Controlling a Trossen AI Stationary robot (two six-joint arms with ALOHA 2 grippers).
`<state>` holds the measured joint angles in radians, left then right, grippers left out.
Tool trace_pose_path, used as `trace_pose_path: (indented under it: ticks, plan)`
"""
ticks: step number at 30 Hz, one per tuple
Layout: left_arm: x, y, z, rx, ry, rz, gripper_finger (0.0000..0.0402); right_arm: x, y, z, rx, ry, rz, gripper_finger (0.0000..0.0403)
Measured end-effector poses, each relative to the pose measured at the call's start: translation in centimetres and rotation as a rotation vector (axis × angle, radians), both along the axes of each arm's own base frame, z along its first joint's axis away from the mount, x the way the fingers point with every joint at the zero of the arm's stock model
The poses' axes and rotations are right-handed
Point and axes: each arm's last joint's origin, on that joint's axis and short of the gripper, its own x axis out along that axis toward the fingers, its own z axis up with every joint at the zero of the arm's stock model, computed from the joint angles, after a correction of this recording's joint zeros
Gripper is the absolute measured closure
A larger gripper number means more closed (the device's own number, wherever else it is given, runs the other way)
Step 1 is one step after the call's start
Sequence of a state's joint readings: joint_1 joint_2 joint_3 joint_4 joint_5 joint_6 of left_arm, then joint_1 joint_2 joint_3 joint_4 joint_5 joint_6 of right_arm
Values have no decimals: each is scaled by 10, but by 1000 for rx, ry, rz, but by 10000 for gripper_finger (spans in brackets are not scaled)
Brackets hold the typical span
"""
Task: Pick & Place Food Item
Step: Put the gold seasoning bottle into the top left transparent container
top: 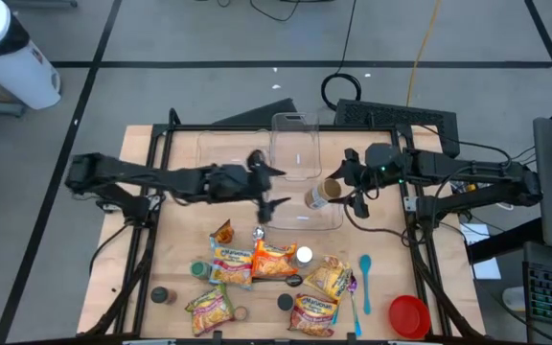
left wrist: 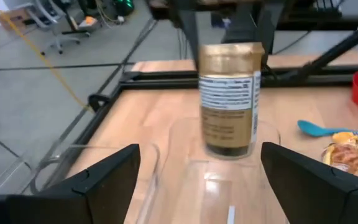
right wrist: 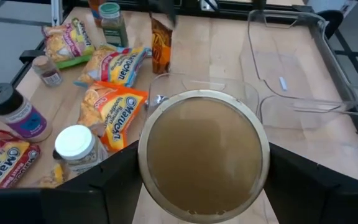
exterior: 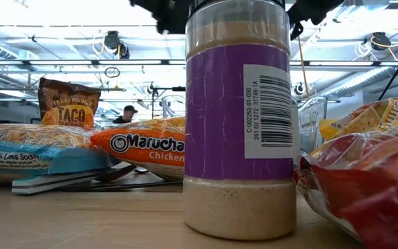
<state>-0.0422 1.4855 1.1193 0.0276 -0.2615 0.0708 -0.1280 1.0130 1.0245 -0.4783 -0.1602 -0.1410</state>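
Note:
A jar (left wrist: 228,99) with a dark lid, a white label and brown contents is held upside down over a clear bin (top: 322,220) at mid-table. It also shows in the high view (top: 320,195). My right gripper (top: 341,186) reaches in from the table's right and is shut on the jar; it also shows in the right wrist view (right wrist: 204,160). My left gripper (top: 267,184) is open and empty, just left of the jar and facing it across a gap; it also shows in the left wrist view (left wrist: 201,180). My right gripper pinches the jar between its two fingers, one on each side of the clear base at the jar's top. The fingers slant down from the table's right. The jar stays upside down, lid down.
Two more clear bins (top: 295,144) (top: 226,151) lie at the far middle. Ramen packets (top: 274,261), a taco packet (top: 222,233), several spice jars (top: 304,255), a blue spoon (top: 365,280) and a red bowl (top: 409,316) fill the near part. A purple-labelled shaker (exterior: 240,117) stands close in the low view.

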Motion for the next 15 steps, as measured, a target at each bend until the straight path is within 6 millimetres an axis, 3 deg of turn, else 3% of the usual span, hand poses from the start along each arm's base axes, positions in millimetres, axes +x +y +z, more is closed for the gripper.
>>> trace_pose_path:
  ticks: [7, 15]
  plan:
    - [46, 0, -22, -35, -49, -84, 66, 1, 0, 2, -25, -23, 11, 134]
    - [57, 1, -35, -126, -57, -132, 65, 3, -1, 5, -60, -66, 27, 130]
